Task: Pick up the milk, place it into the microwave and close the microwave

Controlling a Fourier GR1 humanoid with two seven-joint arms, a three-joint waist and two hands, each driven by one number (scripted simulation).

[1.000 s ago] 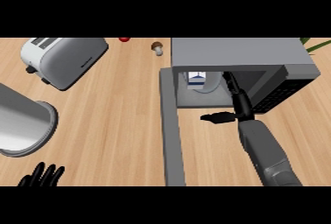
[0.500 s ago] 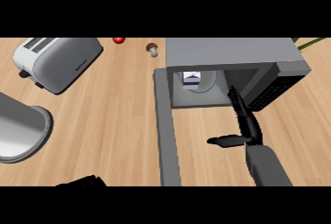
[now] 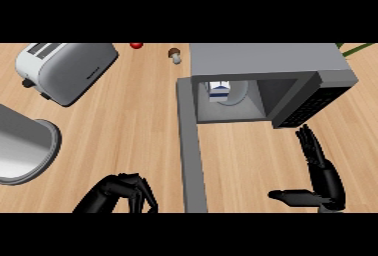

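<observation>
Table [image 3: 133, 125]: light wood planks, carrying every item listed.

Microwave [image 3: 266, 60]: grey box at the far right of the table, cavity open toward the near edge. Its door [image 3: 190, 150] stands swung out as a long grey slab running from the cavity's left side toward the near edge.

Toaster [image 3: 66, 70]: white and silver, far left corner, set at a slant.

Pot [image 3: 22, 150]: large silver round vessel at the left edge, partly cut off.

Right hand [image 3: 319, 175]: black, near edge at right, in front of the microwave; fingers straight and pointing toward the control panel, thumb spread out to the left, nothing held.

Left hand [image 3: 122, 192]: black, near edge, just left of the door; fingers curled downward, holding nothing.

Milk [image 3: 219, 91]: white carton with blue label, upright inside the microwave cavity, left part.

Mushroom [image 3: 175, 54]: brown cap, far edge, just beside the microwave's left side.

Red ball [image 3: 136, 45]: small, far edge, left of the mushroom.
</observation>
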